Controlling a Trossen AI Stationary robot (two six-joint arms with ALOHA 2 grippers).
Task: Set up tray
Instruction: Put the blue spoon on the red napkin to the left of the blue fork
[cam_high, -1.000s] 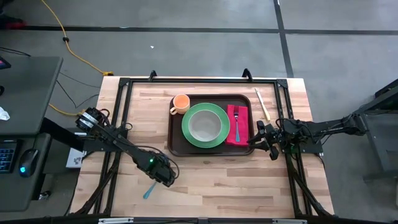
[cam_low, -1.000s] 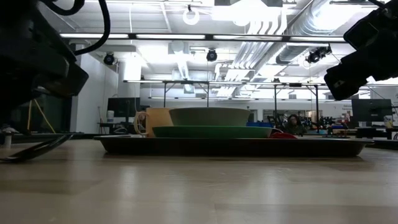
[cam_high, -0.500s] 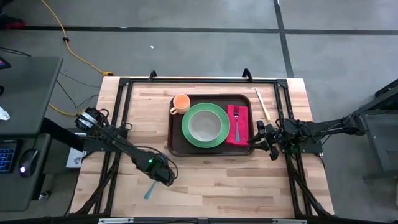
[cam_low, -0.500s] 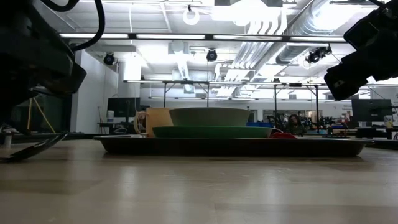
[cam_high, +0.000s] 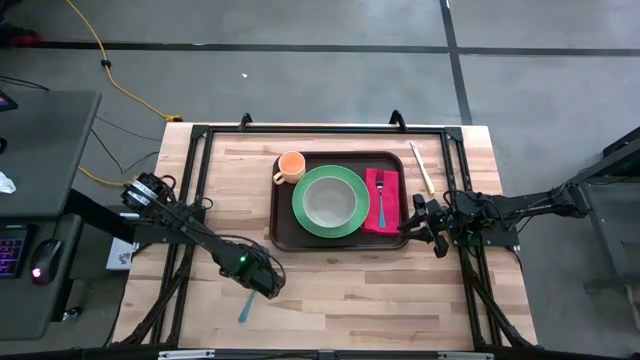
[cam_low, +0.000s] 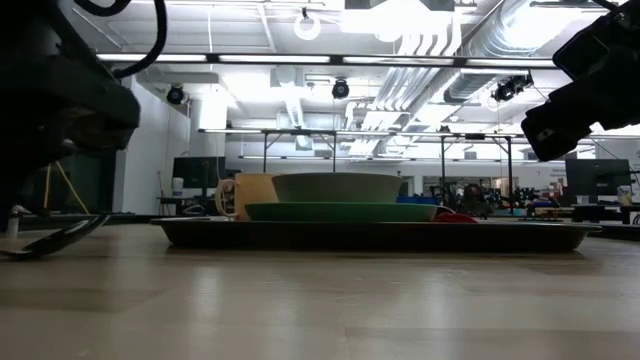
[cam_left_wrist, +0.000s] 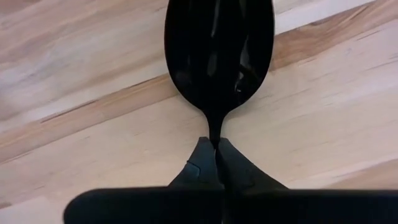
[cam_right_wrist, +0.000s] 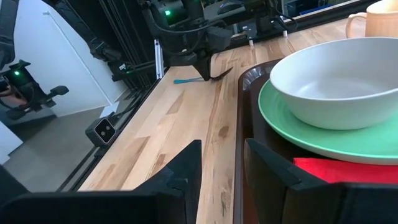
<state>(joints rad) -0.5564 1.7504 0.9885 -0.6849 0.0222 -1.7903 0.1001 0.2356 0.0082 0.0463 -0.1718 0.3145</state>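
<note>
left wrist view shows the left tool (cam_left_wrist: 216, 163) pinching the spoon (cam_left_wrist: 219, 56) by its neck; lift level toward the tray (cam_high: 283, 235), avoiding the bowl (cam_high: 329, 203).

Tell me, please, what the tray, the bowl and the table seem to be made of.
Tray: probably plastic, dark brown with a dull sheen and a moulded raised rim.
Bowl: ceramic or hard plastic, I cannot say which; pale grey, smooth, satin surface.
Table: wood, light strips joined side by side with visible grain, looks sealed.
</note>
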